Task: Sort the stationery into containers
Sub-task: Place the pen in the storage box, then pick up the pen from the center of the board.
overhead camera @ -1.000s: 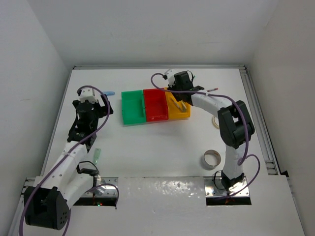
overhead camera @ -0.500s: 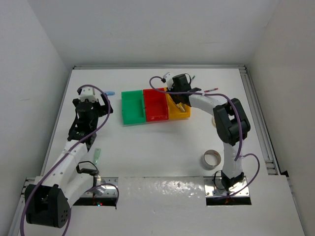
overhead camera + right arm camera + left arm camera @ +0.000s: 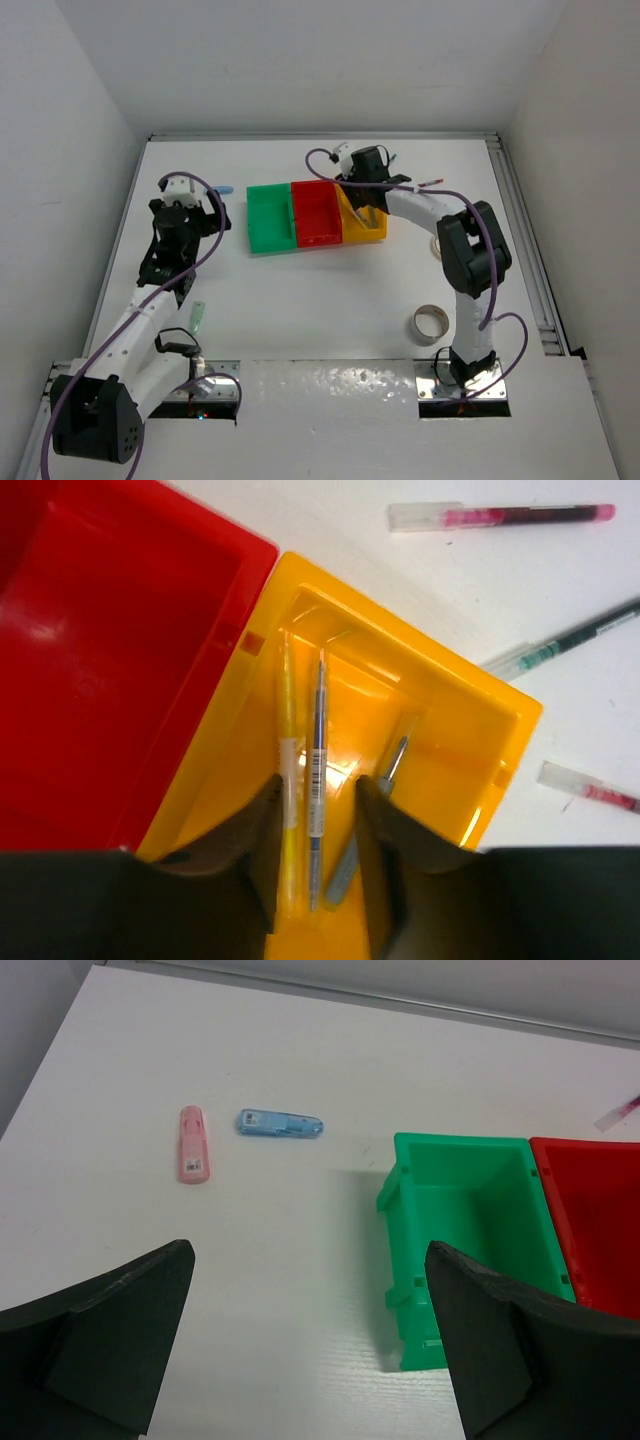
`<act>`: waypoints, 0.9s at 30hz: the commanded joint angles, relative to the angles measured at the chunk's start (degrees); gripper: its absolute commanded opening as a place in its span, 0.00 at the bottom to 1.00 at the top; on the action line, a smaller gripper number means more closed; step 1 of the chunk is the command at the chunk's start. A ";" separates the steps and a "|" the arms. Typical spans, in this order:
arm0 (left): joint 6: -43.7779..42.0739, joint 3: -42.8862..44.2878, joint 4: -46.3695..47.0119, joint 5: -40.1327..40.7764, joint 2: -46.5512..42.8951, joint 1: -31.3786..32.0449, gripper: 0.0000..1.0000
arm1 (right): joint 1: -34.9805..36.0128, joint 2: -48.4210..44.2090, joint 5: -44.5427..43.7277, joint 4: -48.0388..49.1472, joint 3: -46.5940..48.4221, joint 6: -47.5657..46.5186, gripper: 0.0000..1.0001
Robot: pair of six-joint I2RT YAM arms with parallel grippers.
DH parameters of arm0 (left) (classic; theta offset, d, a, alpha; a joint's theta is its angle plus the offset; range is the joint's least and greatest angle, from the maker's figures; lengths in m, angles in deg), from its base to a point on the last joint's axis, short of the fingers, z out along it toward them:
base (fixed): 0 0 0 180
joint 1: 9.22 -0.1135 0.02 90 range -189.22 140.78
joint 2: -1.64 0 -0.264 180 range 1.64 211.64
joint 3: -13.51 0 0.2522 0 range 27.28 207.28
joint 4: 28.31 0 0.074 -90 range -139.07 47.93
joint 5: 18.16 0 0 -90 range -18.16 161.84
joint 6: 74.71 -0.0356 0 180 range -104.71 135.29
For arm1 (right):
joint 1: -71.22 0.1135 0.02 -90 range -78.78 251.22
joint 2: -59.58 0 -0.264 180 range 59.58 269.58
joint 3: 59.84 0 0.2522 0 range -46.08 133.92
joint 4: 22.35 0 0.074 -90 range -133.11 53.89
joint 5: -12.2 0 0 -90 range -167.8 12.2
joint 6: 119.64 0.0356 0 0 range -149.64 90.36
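A: Where was the right tool [image 3: 318, 805]?
B: Over the yellow bin [image 3: 470, 695], its fingers a little apart and clamped on nothing. Three pens lay inside. There was a yellow pen [image 3: 289, 770], a dark pen [image 3: 317, 750] running up between the fingers, and a grey pen [image 3: 372, 800] tilted beside them.
A: And the other bins?
B: The red bin [image 3: 110, 650] touched the yellow one. The green bin [image 3: 465, 1230] sat at the left end of the row.
A: The left tool [image 3: 308, 1290]?
B: Spread wide, gripping nothing, above the bench [image 3: 300, 1210] left of the green bin. A pink piece [image 3: 192, 1144] and a blue piece [image 3: 280, 1123] lay near each other ahead of it.
A: Anything else loose?
B: A pink-inked pen [image 3: 500, 516] and a green-inked pen [image 3: 570, 638] lay on the bench beyond the yellow bin. A tape roll [image 3: 432, 323] lay near the right arm's base.
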 commanded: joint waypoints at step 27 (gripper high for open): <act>0.85 0.86 2.31 -2.02 0.44 -2.07 0.98 | -25.27 15.43 -12.21 -20.69 26.06 69.52 0.67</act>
